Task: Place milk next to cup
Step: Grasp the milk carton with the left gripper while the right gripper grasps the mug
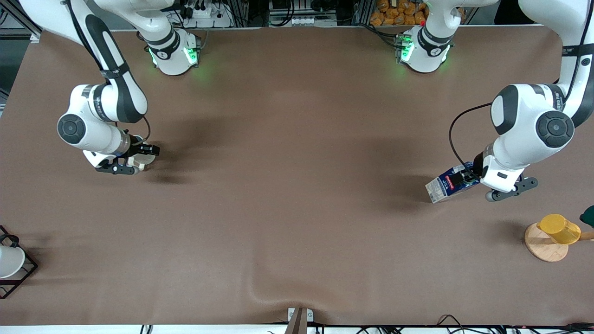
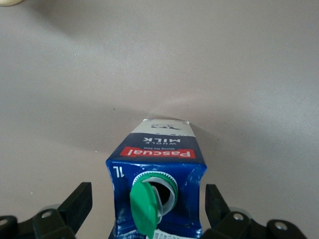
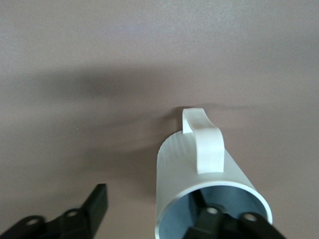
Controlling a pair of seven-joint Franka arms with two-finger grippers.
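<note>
A wide brown table cover [image 1: 297, 185] fills nearly the whole front view, matte, with soft dark shadows pooled across it. A ripple [image 1: 278, 285] lifts the cloth near the edge closest to the front camera, just above a small metal clamp [image 1: 300, 317]. Along that edge runs a white strip with black cables [image 1: 459, 321] trailing over it. At the top, past the table's edge, sit a white power strip [image 1: 206, 16], tangled wiring and a heap of orange packets [image 1: 399, 11]. The light is even, with green glows on the cloth near the top.
</note>
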